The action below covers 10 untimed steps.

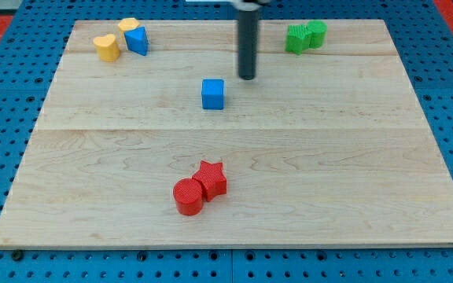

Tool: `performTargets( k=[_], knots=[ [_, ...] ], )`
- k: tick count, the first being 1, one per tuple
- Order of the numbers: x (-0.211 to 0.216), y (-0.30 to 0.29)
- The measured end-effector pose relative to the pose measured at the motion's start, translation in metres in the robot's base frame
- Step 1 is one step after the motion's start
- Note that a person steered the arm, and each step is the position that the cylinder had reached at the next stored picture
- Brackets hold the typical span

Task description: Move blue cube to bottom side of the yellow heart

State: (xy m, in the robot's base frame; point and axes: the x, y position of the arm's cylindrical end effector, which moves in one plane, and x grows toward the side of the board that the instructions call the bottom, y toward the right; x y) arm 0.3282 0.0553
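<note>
My tip (247, 78) near blue cube (213, 94)

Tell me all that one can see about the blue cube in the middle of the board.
The blue cube is a small, solid-looking block with a lighter top face and darker front. It sits flat and upright on the wooden board, near the middle, touching no other block. My tip stands just to its upper right, apart from it. The yellow heart lies far toward the view's upper left.

One camera looks steeply down (from the near edge) over the whole wooden board (234, 157).
</note>
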Motion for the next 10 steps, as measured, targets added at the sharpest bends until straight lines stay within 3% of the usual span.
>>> performTargets(
  k=[1, 3, 4, 5, 6, 8, 9, 10],
  knots=[
    [0.052, -0.001],
    [0.001, -0.152],
    [0.01, -0.113],
    [0.047, -0.1],
    [0.053, -0.153],
    [-0.007, -0.23],
    [0.026, -0.252],
    [0.021, -0.312]
  ],
)
